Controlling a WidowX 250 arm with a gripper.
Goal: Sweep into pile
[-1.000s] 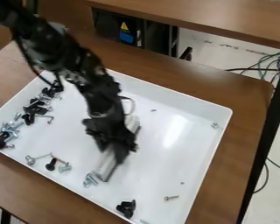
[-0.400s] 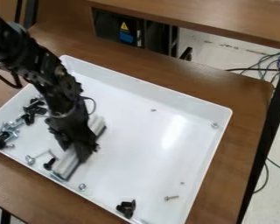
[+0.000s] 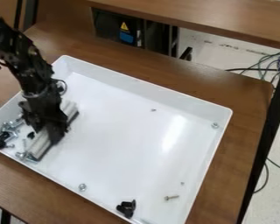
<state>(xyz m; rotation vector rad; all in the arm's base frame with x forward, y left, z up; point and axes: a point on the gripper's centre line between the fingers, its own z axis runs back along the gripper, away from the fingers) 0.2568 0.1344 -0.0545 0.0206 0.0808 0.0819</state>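
Note:
At the left side of the white tray, the black gripper is shut on a light grey bar-shaped sweeper, which lies slanted low over the tray floor. Screws and black pieces are bunched in the tray's left corner, just left of the sweeper; the arm hides part of that area. Some metal screws are at the sweeper's lower end. Away from the bunch are a nut, a black piece, a screw and another small metal part.
Raised walls surround the tray, which stands on a brown wooden table. Behind it is a second wooden tabletop. Cables hang and lie at the right, beyond the table.
The gripper and sweeper have moved left across the tray from its middle. Screws and a black piece near the front-left wall have shifted left with them, while the nut stayed behind.

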